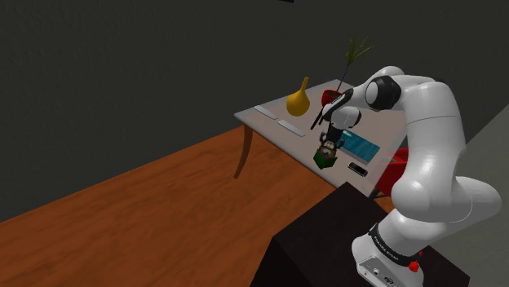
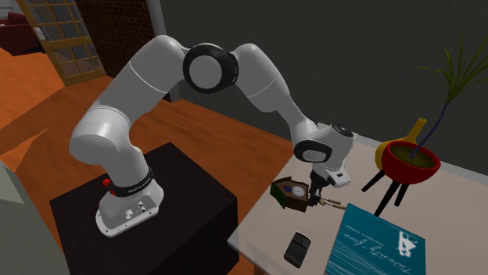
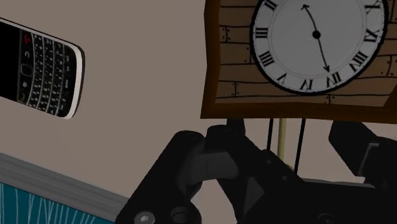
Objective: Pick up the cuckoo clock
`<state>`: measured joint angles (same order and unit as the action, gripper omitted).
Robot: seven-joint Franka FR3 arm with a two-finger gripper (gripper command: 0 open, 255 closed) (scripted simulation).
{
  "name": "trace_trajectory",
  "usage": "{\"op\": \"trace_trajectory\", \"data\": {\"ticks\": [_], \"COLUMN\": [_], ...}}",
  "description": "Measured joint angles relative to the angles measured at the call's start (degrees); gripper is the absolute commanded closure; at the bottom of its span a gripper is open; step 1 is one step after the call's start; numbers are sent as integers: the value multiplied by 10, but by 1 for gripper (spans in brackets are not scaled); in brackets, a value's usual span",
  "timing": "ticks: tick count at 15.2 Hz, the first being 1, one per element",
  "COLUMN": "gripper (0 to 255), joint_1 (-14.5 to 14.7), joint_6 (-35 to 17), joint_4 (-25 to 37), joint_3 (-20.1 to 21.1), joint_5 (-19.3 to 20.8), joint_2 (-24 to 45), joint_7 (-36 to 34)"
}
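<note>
I see the claw spread, its black fingers apart with the clock's thin rods between them. The wooden cuckoo clock lies face up on the pale surface, near the teal book. A black phone lies just beside that book.

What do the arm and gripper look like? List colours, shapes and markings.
The arm has smooth, rounded white links with dark rings at the joints. A black band with small white lettering circles it near the base, beside a red button. The gripper is all black and blocky.
</note>
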<state>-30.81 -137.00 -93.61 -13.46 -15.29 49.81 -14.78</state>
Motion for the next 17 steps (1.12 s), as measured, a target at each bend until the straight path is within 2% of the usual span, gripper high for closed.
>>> {"op": "trace_trajectory", "data": {"ticks": [9, 17], "gripper": [255, 255], "joint_1": [0, 8], "joint_6": [-1, 24], "joint_4": [1, -21], "joint_3": [0, -9], "joint_5": [0, 8], "joint_2": [1, -45], "joint_7": [0, -4]}}
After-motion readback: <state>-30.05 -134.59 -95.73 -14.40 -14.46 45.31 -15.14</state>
